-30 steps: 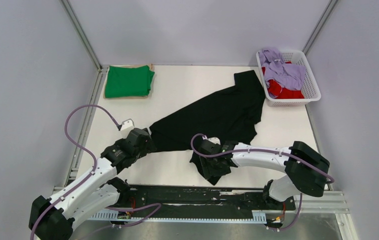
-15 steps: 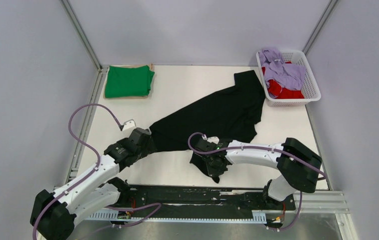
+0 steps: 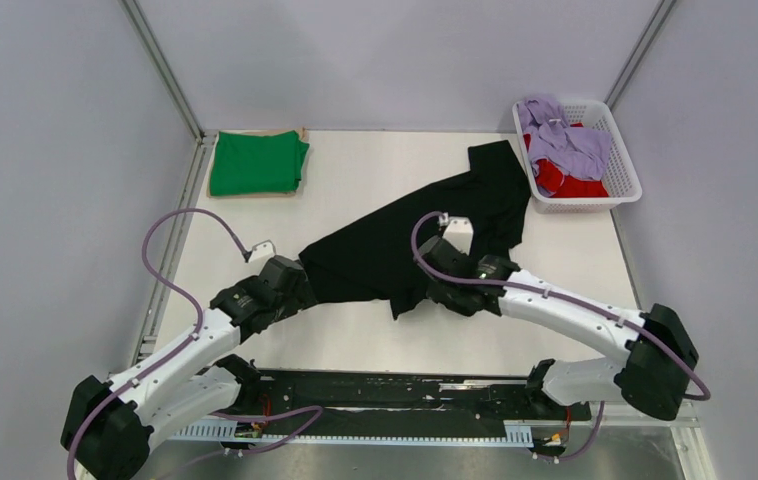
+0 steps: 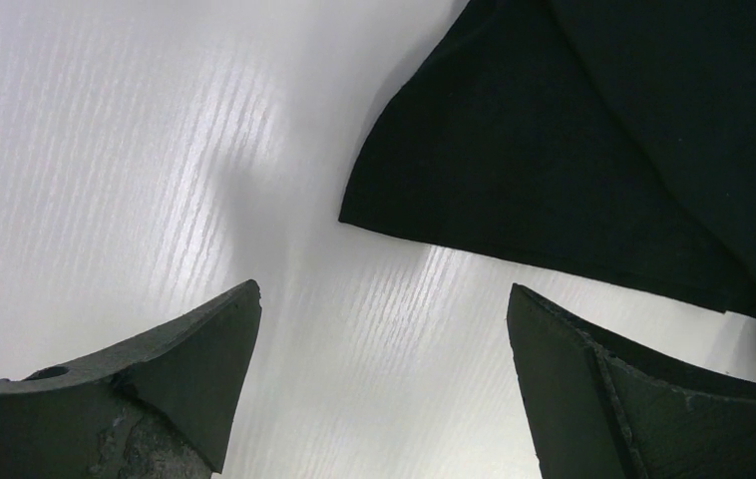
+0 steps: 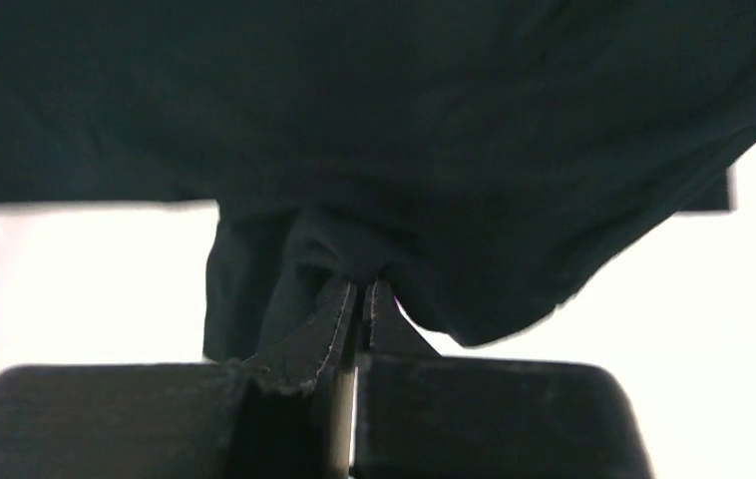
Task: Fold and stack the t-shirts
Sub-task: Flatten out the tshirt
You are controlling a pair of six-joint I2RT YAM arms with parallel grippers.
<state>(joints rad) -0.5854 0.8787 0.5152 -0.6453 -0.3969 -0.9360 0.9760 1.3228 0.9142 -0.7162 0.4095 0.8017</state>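
The black t-shirt [image 3: 395,235] lies diagonally on the bench [image 3: 355,170]. The right end effector [image 5: 362,291] clamps a fold at its near edge, and the left end effector [image 4: 383,289] (spread wide, empty) sits just short of its corner.

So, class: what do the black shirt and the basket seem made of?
Black shirt: soft matte fabric, probably knit cotton; it drapes and bunches in the right gripper. Basket: probably white plastic; stiff lattice walls.
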